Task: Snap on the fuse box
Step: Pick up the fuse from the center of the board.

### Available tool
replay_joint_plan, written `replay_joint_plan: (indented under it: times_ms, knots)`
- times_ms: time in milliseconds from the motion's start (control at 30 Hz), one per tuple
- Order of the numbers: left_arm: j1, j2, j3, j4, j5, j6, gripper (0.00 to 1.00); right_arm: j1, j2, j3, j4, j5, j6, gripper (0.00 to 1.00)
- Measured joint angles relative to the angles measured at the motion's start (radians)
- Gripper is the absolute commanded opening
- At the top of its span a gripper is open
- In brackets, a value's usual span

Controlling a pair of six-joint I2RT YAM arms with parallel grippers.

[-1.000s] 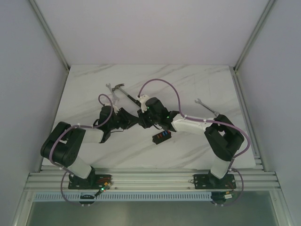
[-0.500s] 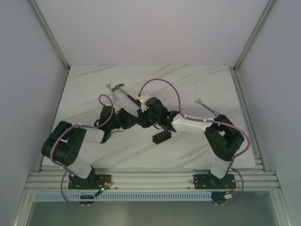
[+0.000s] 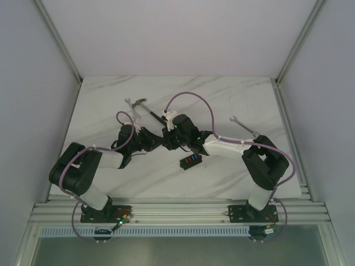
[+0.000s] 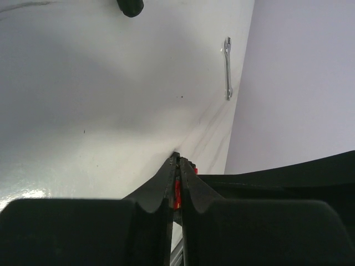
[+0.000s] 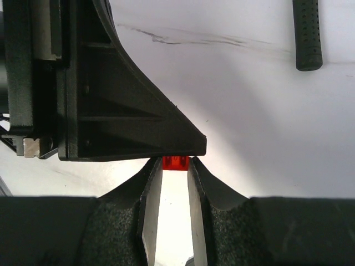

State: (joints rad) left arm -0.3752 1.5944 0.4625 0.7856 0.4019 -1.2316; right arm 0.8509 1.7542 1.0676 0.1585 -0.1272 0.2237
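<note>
The fuse box [image 3: 189, 161], a small black block with blue and red pieces in its centre, lies on the white table just in front of the right arm's wrist. My two grippers meet tip to tip left of it. My left gripper [image 3: 157, 141] [image 4: 177, 162] is shut on a small red fuse [image 4: 177, 195]. My right gripper [image 3: 165, 141] [image 5: 175, 165] has its fingertips against both sides of the same red fuse [image 5: 175, 162], with the left gripper's black finger [image 5: 138, 127] just above it. Neither gripper touches the fuse box.
A black-handled hammer [image 3: 145, 109] lies behind the grippers; its handle shows in the right wrist view [image 5: 308, 34] and its tip in the left wrist view [image 4: 130, 5]. A silver wrench [image 3: 243, 125] [image 4: 227, 69] lies at the right, near the wall.
</note>
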Motion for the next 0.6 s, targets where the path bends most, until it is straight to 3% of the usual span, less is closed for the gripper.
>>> replay_joint_plan:
  times_ms: [333,600]
  knots:
    - [-0.010,-0.010,-0.005,0.012,-0.008,-0.026,0.00,0.000,-0.033,-0.026,0.019,0.001,0.015,0.29]
    - [-0.014,-0.023,-0.015,0.016,-0.015,-0.044,0.00,0.000,-0.053,-0.042,0.032,0.005,0.025,0.41]
